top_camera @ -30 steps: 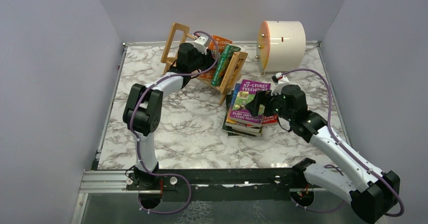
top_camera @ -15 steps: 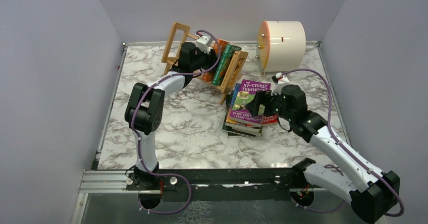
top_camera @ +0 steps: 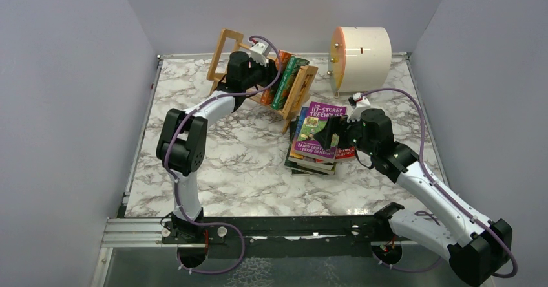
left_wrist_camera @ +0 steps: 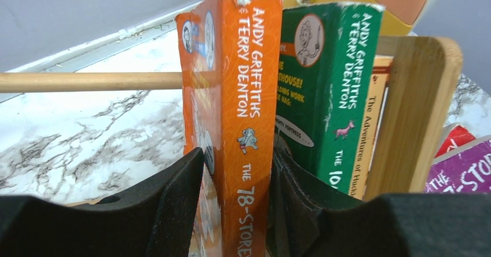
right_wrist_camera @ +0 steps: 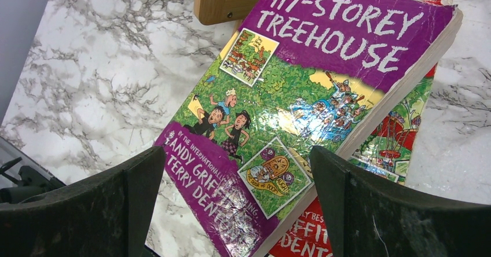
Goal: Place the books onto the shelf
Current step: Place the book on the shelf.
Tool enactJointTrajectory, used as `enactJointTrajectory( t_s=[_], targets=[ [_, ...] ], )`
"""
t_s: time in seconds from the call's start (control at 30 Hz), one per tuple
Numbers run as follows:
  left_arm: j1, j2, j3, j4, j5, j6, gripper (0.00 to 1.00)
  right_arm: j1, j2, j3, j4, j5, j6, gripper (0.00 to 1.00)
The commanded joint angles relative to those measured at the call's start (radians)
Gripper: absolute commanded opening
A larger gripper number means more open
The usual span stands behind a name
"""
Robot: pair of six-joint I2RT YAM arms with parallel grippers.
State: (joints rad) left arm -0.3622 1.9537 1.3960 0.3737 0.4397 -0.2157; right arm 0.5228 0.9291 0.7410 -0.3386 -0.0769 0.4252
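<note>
Orange book (left_wrist_camera: pixel 240 124) sits shelved between left jaws, grip unclear; wide-open right jaws should next clamp the purple book (right_wrist_camera: pixel 301 95).

Plain lilac-grey walls (top_camera: pixel 64 106) enclose a white marble-patterned table (top_camera: pixel 245 164) on three sides.

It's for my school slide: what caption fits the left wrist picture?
Left gripper straddles an orange book standing beside a green book in the wooden shelf.

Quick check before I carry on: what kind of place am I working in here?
Most likely a robot test cell, not a home: plain walls box in a marble-pattern tabletop, and the arms are bolted to a metal rail at its near edge.
</note>
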Motion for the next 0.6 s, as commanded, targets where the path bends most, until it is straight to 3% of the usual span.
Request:
enactJointTrajectory(
  t_s=[0.0,0.4,0.57],
  targets=[
    [-0.007,-0.066,-0.015,0.035,0.05,-0.019,0.38,0.005,-0.017,0.001,0.015,-0.007,0.009,0.94],
    [-0.027,-0.104,-0.029,0.04,0.066,-0.033,0.38,0.005,-0.042,0.0,0.003,-0.003,0.009,0.94],
    [-0.026,-0.128,-0.039,0.016,-0.016,-0.041,0.38,0.005,-0.059,0.001,-0.006,0.011,0.011,0.94]
  ],
)
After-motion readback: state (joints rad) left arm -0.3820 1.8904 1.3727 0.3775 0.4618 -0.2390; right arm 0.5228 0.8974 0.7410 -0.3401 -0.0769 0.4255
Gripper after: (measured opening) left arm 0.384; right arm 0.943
